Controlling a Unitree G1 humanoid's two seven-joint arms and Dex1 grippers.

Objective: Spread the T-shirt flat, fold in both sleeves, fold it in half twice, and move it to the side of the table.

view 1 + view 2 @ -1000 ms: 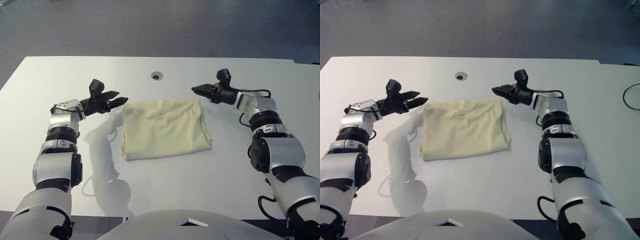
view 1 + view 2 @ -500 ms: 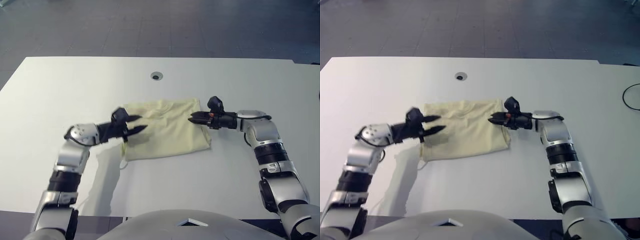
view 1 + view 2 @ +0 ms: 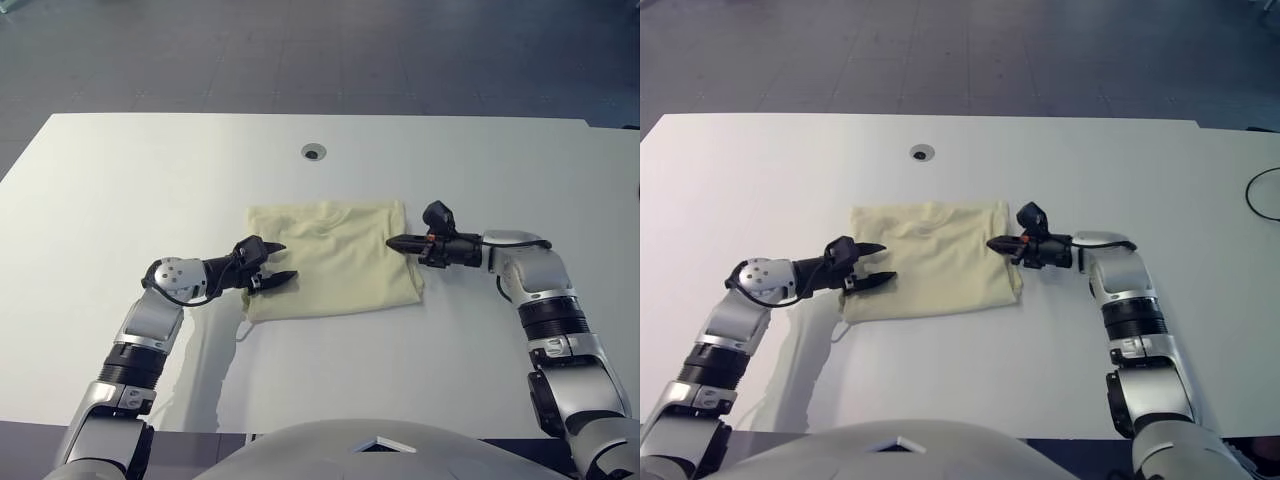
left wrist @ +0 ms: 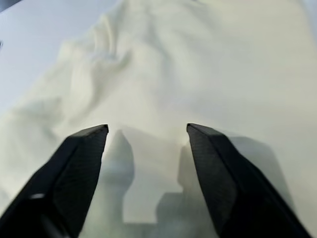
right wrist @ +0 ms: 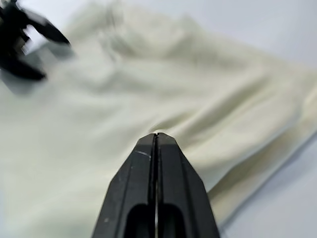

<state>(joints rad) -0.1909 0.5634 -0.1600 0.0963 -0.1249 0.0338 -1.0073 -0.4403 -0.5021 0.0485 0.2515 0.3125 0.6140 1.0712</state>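
While the T-shirt (image 3: 335, 260) lies as a squarish pale-yellow panel in the middle of the white desk (image 3: 120, 170), sleeves already tucked out of sight, the head views place one end effector at each of its side edges. The left end effector (image 3: 290, 260) sits low over the shirt's left border roughly halfway along, spread wide. The right end effector (image 3: 391, 241) points its tip at the right border, roughly halfway along. A small cable hole (image 3: 314, 152) sits in the desk beyond the collar, well apart from the cloth.

From the left wrist view, the two dark fingers (image 4: 74, 168) stand far apart with cloth under the gap between them. Nothing is gripped, and their shadows fall on the fabric just below.

From the right wrist view, the fingers (image 5: 171, 198) are pressed together into a single point above the shirt, near a soft ridge in the fabric. No cloth is visibly caught between them. The other arm's end effector shows dark at the far edge of the shirt.

Judging by the compact shape, the folding is well along, and the step in hand looks like taking hold for a further half fold. That calls for the left side to close on its edge and the right to open first, then pinch all the layers together so none slips loose.
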